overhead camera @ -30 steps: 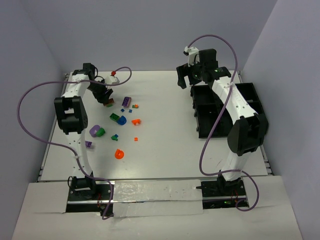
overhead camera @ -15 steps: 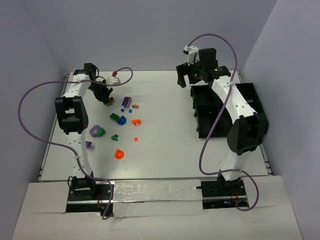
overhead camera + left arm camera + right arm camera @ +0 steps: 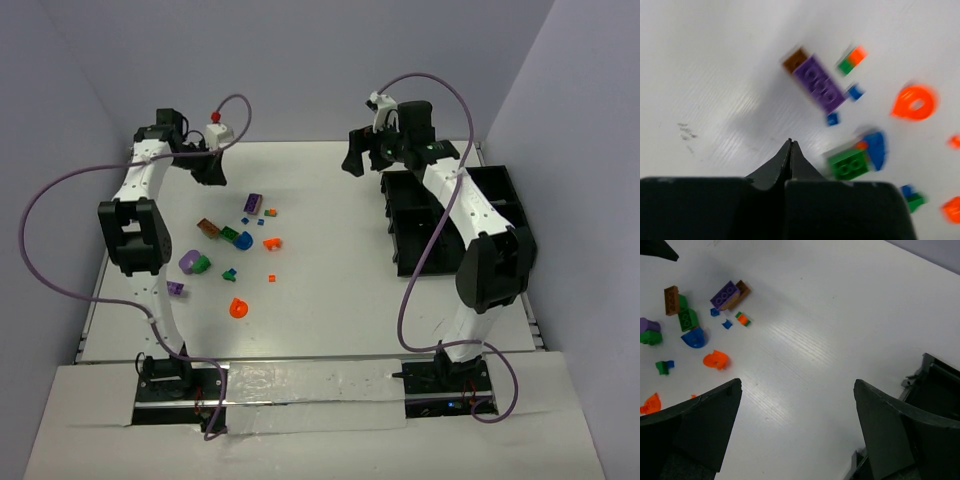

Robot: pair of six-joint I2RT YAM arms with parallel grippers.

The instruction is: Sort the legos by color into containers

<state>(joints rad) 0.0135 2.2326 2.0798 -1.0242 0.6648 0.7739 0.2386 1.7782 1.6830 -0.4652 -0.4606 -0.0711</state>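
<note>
White tabletop (image 3: 330, 300) enclosed by pale lilac walls, with two arms working from its near edge. Top view: the left gripper (image 3: 212, 176) is hovering toward the far left of the surface, its jaws pinched together with nothing between them. The legos (image 3: 237, 238) are lying scattered close by on its near-right side, while the containers (image 3: 440, 215) are standing well apart, just beside the right gripper (image 3: 365, 162), which is hanging spread wide and empty. The left arm is judged nearer the pile, the right arm nearer the tray. Left wrist view: the closed fingertips (image 3: 782, 165) are pointing at bare table. A purple brick (image 3: 819, 90) is lying ahead and slightly right of them, its long axis running diagonally from far left to near right, with a brown piece (image 3: 794, 59) touching its far-left end. A green brick (image 3: 849, 164) is sitting just right of the tips and an orange ring (image 3: 914, 102) farther right, all softened by blur. Right wrist view: the two fingers (image 3: 705, 415) are standing far apart over bare table, with the legos lying well off to their far left. The coming reach is judged to call for opening the left jaws across a brick's short side.
</note>
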